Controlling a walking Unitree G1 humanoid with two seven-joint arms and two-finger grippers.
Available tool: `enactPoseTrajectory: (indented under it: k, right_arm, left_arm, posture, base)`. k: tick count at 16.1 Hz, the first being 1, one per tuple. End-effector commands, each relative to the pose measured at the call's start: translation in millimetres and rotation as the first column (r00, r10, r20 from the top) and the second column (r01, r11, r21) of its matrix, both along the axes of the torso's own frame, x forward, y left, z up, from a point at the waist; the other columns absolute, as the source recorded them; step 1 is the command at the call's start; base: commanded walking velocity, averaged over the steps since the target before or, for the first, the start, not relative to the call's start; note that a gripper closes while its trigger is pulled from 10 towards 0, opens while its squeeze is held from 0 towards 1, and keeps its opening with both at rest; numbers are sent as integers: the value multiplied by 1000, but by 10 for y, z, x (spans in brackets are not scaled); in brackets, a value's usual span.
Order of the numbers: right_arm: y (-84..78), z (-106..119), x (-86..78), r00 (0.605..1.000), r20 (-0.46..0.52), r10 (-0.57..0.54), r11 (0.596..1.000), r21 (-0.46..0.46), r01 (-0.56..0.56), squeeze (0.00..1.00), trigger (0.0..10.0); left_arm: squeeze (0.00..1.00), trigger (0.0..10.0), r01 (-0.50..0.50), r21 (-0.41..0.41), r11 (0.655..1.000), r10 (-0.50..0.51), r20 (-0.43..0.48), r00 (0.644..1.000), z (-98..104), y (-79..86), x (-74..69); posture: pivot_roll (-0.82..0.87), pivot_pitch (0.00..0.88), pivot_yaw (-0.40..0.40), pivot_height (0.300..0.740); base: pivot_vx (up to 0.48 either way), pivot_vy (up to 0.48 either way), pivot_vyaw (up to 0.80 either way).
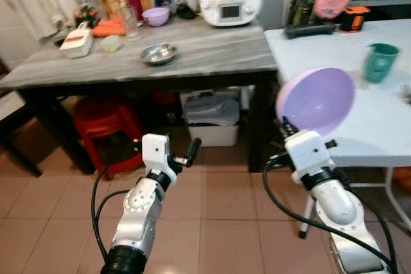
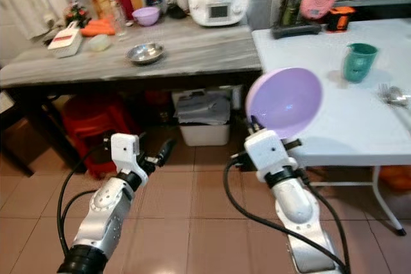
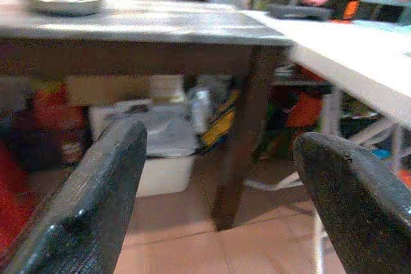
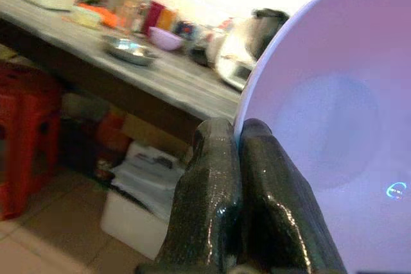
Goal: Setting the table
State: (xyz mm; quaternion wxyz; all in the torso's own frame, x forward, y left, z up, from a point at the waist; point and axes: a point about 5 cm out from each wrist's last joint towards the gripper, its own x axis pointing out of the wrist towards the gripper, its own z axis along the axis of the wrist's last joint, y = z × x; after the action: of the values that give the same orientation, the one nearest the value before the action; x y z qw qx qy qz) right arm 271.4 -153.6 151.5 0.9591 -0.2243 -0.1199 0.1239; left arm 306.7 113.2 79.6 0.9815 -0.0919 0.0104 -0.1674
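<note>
Bowl time: from the left eye, the right gripper (image 1: 287, 126) pinches the rim of a big purple bowl (image 1: 318, 99), tipped on its side in the air by the corner of the white table (image 1: 334, 120). A green cup (image 1: 377, 61) stands on that table. The left gripper (image 1: 186, 152) hangs at about table height over the floor tiles. From the left wrist, its two fingers (image 3: 96, 203) are wide apart with nothing between them. From the right wrist, both black fingers (image 4: 218, 203) squeeze the bowl's edge, and a metal dish (image 4: 128, 49) sits on the gray table (image 4: 180, 81).
</note>
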Motion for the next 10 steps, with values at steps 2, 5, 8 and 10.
enactPoseTrajectory:
  k: [2, 5, 8, 10]
  right_arm:
    - [92, 42, -5, 999, 18, 38, 999, 9, -38, 0, 10000]
    - [96, 35, -3, 999, 15, 44, 999, 8, -44, 0, 10000]
    - [106, 45, -1, 998, 27, 51, 999, 7, -51, 0, 10000]
    - [106, 60, 11, 998, 30, 52, 999, 7, -53, 0, 10000]
  left_arm:
    - [0, 10000, -30, 18, 999, 30, 9, 1000, 18, 79, 19]
    - [0, 10000, -32, 20, 999, 31, 10, 999, 20, 76, 22]
    - [0, 10000, -31, 24, 999, 31, 9, 999, 11, 81, 19]
    - [0, 10000, -33, 23, 999, 33, 11, 999, 13, 81, 22]
  posture:
    - [-165, 0, 102, 740]
    - [-164, 0, 103, 740]
    - [-162, 0, 100, 740]
    - [-162, 0, 99, 740]
  base:
    - [0, 401, 0]
    - [0, 400, 0]
    - [0, 405, 0]
    - [0, 411, 0]
